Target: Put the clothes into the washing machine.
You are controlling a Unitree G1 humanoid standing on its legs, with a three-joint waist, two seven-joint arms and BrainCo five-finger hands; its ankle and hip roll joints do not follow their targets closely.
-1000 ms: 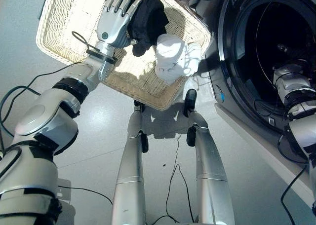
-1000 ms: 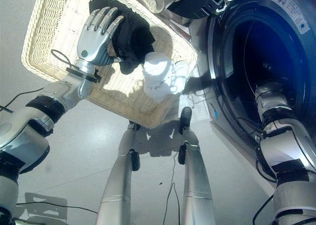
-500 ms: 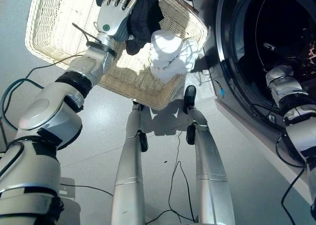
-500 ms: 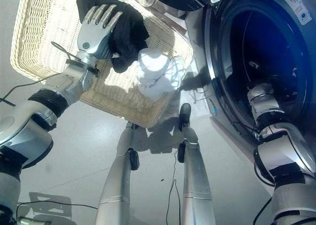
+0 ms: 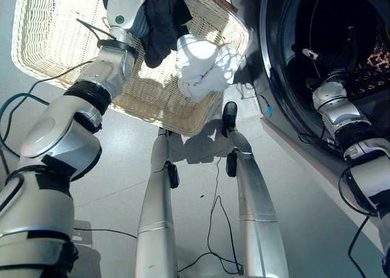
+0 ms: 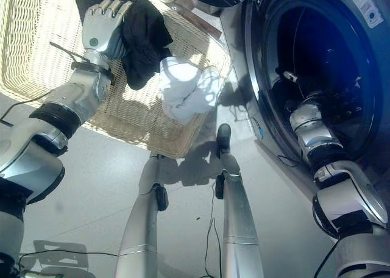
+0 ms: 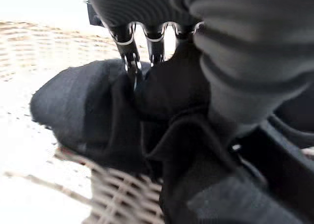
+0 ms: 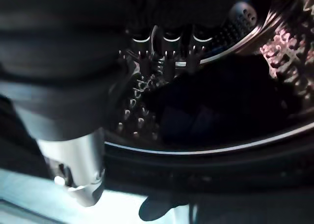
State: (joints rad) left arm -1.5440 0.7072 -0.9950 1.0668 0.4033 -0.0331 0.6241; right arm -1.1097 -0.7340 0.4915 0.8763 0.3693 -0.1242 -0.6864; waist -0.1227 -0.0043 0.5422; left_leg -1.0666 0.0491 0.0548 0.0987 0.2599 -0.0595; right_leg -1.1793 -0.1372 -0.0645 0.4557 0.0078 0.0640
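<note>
Left hand (image 6: 100, 28) lies on the black garment (image 6: 143, 37) in the wicker basket (image 5: 49, 40); in the left wrist view its fingers dig into the dark folds, and it is still closing on the cloth. White garment (image 5: 204, 64) sits just beside, toward the washing machine (image 6: 341, 22). Right hand (image 8: 162, 52) reaches inside the drum (image 5: 341, 40); it is open. The machine's opening lies to the robot's right of the basket, so the lift must travel rightward.

Hard sunlight glares on the wicker basket (image 5: 55, 52) (white cloth (image 5: 201, 64) blown out); the drum (image 6: 317, 58) stays dim.
</note>
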